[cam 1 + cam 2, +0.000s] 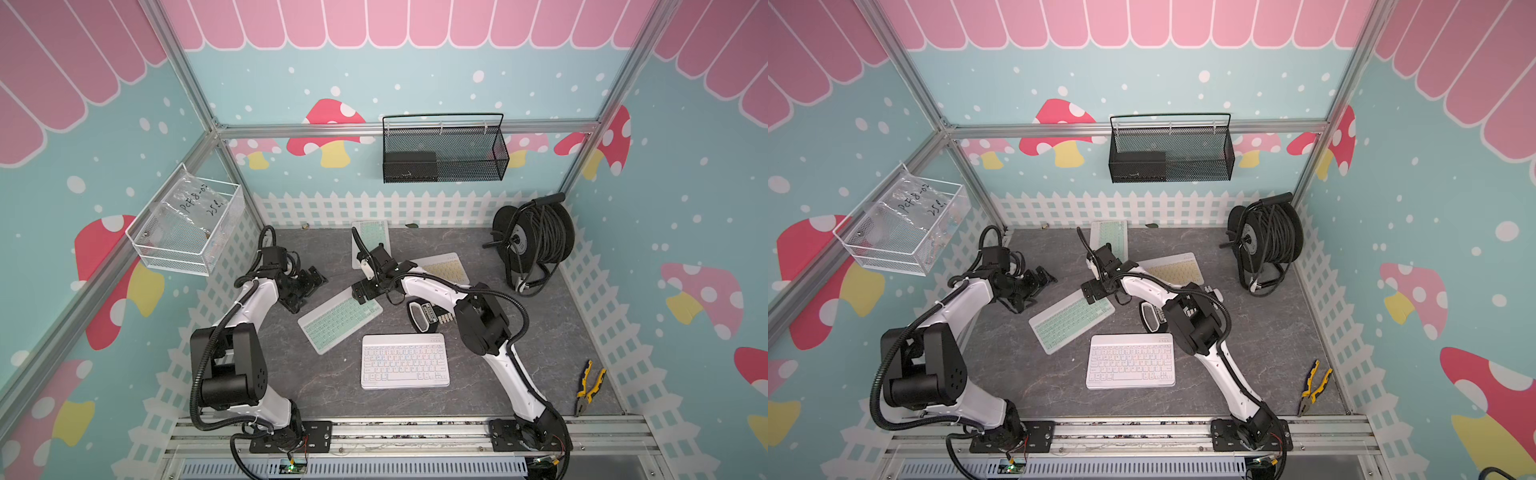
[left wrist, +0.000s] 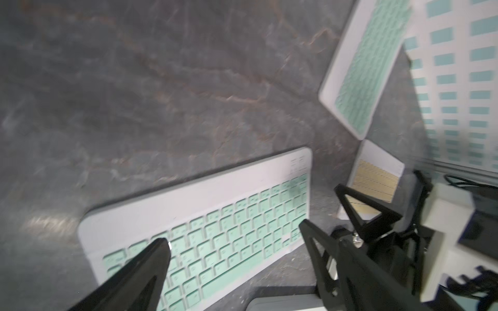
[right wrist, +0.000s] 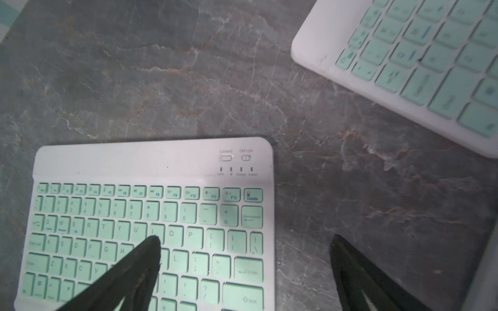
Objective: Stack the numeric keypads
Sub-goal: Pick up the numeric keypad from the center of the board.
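**Numeric keypads:** four in view, each lying flat and single on the grey bench (image 1: 519, 374).
- No. 1, white-keyed keypad (image 1: 405, 361): 6 o'clock, square to the front edge.
- No. 2, slanted mint keypad (image 1: 338, 320): 9 o'clock of centre, lying askew.
- No. 3, rear mint keypad (image 1: 371, 237): 12 o'clock, by the back fence, partly hidden behind the right arm.
- No. 4, yellow keypad (image 1: 442, 268): 1 o'clock, partly hidden by the same arm.

**Hands**
- right hand (image 3: 245, 239): jaws wide, gripping nothing. One finger (image 3: 140, 264) is above the slanted mint keypad's keys, the other past its short edge over bare bench. Whether it touches cannot be told.
- left hand (image 2: 234, 234): jaws wide, empty, at 10 o'clock, near the same keypad's other end.

**Sundries**
- black peg holder (image 1: 428, 316): centre, partly under the right arm.
- cable reel (image 1: 532, 241): 2 o'clock corner.
- pliers (image 1: 585, 395): 4 o'clock.
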Robot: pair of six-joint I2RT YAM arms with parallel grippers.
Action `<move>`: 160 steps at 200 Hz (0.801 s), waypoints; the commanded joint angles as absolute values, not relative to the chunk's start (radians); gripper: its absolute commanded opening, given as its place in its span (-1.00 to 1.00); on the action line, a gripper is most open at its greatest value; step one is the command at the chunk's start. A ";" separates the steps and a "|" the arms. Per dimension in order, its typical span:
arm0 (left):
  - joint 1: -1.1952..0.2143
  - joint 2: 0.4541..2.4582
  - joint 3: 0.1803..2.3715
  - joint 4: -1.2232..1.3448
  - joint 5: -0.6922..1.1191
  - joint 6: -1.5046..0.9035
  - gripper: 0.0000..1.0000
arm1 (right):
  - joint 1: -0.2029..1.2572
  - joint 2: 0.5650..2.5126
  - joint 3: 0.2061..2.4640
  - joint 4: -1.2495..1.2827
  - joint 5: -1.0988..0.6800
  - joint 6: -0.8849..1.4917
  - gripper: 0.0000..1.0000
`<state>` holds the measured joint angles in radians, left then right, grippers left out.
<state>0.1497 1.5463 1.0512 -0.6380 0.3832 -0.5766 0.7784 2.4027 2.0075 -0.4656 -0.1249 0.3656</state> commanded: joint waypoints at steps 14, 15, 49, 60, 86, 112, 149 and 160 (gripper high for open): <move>0.161 1.406 0.920 -0.702 0.298 -0.623 0.98 | 0.775 2.440 2.039 -0.508 -0.155 0.392 0.99; 0.162 1.403 0.915 -0.701 0.297 -0.624 0.98 | 0.776 2.440 2.039 -0.508 -0.155 0.391 0.99; 0.178 1.322 0.797 -0.659 0.329 -0.668 0.99 | 0.793 2.477 2.053 -0.509 -0.181 0.380 0.99; 0.179 1.318 0.769 -0.663 0.317 -0.675 1.00 | 0.796 2.489 2.062 -0.515 -0.189 0.376 0.99; 0.180 1.315 0.704 -0.637 0.317 -0.710 0.99 | 0.807 2.495 2.067 -0.517 -0.196 0.364 0.99; 0.180 1.300 0.671 -0.615 0.299 -0.712 0.99 | 0.817 2.503 2.079 -0.548 -0.193 0.347 0.99; 0.177 1.310 0.659 -0.602 0.285 -0.712 1.00 | 0.831 2.506 2.087 -0.608 -0.195 0.330 0.99; 0.175 1.318 0.649 -0.587 0.287 -0.718 1.00 | 0.836 2.504 2.082 -0.627 -0.195 0.329 0.99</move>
